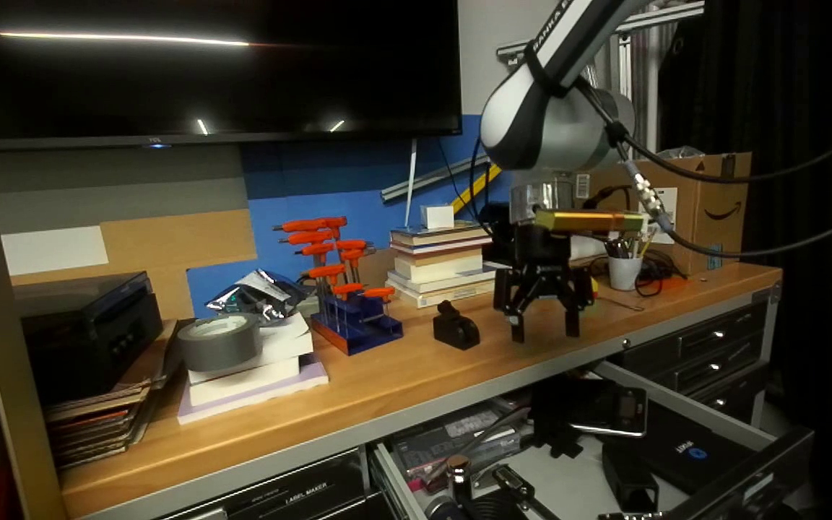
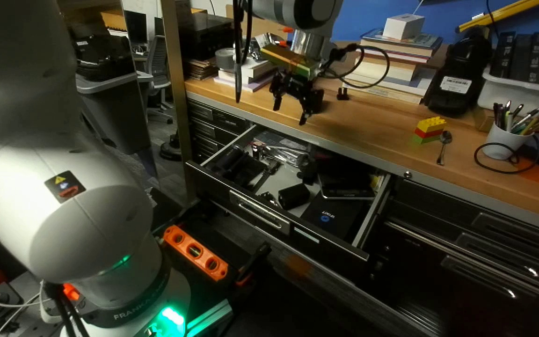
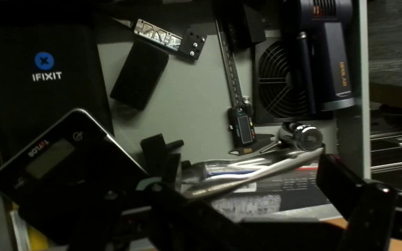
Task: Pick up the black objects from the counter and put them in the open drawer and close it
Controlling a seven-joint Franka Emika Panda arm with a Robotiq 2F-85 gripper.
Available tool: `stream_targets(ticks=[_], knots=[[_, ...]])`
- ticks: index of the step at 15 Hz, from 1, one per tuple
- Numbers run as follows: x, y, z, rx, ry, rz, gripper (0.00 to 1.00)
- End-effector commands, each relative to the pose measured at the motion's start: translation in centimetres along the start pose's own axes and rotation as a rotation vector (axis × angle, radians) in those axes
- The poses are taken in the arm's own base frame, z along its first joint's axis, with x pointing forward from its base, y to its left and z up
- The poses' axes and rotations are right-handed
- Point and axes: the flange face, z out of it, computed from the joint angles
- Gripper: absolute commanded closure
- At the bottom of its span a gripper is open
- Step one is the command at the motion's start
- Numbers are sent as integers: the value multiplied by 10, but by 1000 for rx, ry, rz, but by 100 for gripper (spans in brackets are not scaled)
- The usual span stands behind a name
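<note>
I hold my gripper (image 1: pixel 544 331) spread wide with nothing in it above the open drawer (image 3: pixel 187 94), while a black block (image 1: pixel 457 328) sits on the tabletop (image 1: pixel 401 375) near the hex-key stand (image 1: pixel 358 331) and another black piece (image 3: pixel 155 150) lies inside the drawer beside the digital scale (image 3: pixel 58 157).

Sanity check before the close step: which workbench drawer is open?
The wide drawer under the counter, pulled out so the TAYLOR scale and IFIXIT case inside show. The flanking drawers in view sit shut.
</note>
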Motion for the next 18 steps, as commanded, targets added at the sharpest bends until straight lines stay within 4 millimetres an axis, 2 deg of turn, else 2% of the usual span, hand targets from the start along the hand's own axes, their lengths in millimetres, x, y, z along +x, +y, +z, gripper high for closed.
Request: stream_targets(ticks=[1,4,9,13,18], knots=[[9,-31,-43,4,20,-201,0],[30,-56,-51,7,24,-347,0],[68,-81,-32,14,7,-485,0],[98,-85,-19,-14,19,-515,0],[129,-80,-27,-143,146,-424,0]])
